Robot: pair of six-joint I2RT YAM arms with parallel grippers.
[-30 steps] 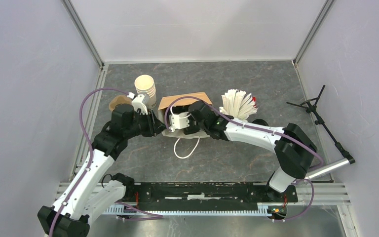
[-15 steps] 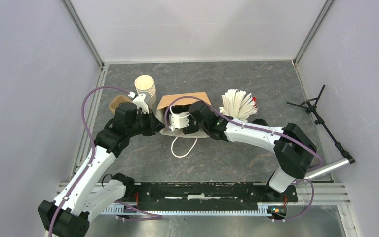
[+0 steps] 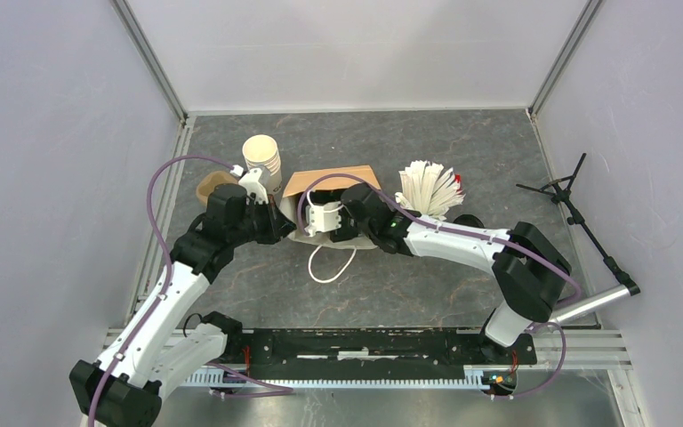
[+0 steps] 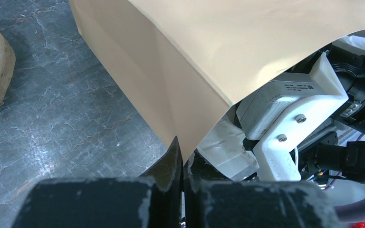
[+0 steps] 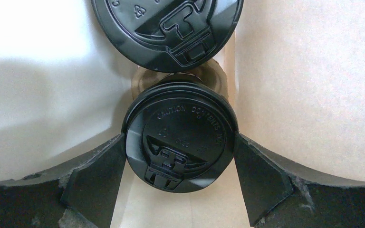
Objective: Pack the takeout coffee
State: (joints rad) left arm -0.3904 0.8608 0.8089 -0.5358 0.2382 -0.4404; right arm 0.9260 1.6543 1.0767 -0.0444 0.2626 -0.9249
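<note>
The brown paper bag [image 3: 333,181] sits on the dark marbled counter [image 3: 462,151] between the two arms, its white handle loop [image 3: 333,263] trailing toward the near edge. Both takeout coffees are inside it. In the right wrist view the nearer lidded cup [image 5: 180,137] shows its round black lid face-on, and the second lidded cup [image 5: 168,23] lies just beyond it at the top of the picture, partly cut off. The bag's walls close around them, pale on one side and brown on the other.

The right gripper [image 5: 180,142] reaches into the bag's mouth. Its jaws stand wide and grasp the nearer lidded cup, one finger [image 5: 97,180] against each side of the lid's rim.

The left gripper [image 4: 181,156] is at the left side of the bag's opening, its jaws clenched on the paper edge there.

A stack of lidless cream cups [image 3: 261,158] stands behind the left arm, a tan rounded object [image 3: 213,185] lies near it, and a fan of white sticks [image 3: 429,189] stands just to the right of the bag.
</note>
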